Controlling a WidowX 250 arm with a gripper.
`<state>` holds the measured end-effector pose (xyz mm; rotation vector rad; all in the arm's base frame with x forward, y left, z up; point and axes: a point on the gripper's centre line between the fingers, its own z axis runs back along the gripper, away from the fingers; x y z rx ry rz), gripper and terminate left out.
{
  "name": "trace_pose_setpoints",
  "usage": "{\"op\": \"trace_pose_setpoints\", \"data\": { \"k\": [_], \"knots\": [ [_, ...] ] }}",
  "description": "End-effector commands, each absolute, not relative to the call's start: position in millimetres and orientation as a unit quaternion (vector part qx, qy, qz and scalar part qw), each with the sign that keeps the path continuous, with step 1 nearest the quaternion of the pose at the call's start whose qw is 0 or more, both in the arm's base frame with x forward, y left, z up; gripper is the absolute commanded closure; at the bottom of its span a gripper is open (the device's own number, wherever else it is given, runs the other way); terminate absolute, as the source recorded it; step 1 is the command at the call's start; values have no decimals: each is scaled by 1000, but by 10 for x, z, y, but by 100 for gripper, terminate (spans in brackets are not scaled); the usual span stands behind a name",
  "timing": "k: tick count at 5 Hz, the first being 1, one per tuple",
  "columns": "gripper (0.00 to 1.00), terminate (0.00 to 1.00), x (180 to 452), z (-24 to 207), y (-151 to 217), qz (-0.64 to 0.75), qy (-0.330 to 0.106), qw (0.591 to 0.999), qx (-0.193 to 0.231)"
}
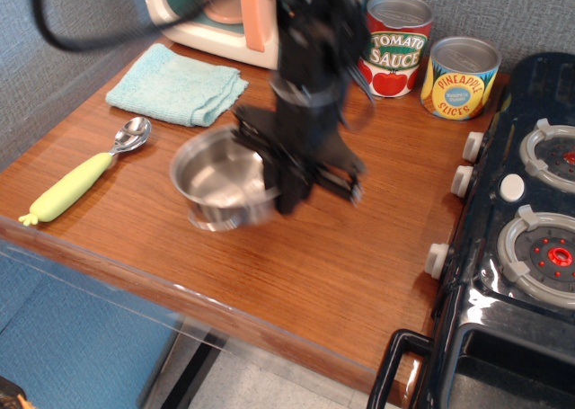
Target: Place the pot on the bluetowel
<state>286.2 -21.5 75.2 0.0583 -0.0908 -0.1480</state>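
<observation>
The shiny steel pot (216,177) hangs tilted a little above the wooden table, held by its right rim. My gripper (280,180) is shut on that rim, blurred by motion, with the black arm rising behind it. The aqua-blue towel (175,86) lies flat at the back left of the table, up and to the left of the pot, with nothing on it. The toy mushroom is hidden behind my arm.
A spoon with a yellow-green handle (85,173) lies at the left. A tomato sauce can (395,45) and a pineapple can (461,77) stand at the back. A toy oven (216,18) sits behind the towel. A black stove (530,202) fills the right side.
</observation>
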Motion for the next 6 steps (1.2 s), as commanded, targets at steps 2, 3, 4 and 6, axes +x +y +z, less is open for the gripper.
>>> {"op": "trace_pose_setpoints", "data": {
  "k": [2, 3, 4, 6],
  "knots": [
    [100, 0, 3877, 978, 737, -87, -47, 995, -14],
    [100, 0, 4112, 865, 950, -95, -46, 994, 18],
    [100, 0, 4182, 778, 1110, -92, -38, 994, 46],
    [100, 0, 4179, 658, 1406, -69, -17, 990, 121]
  ]
}}
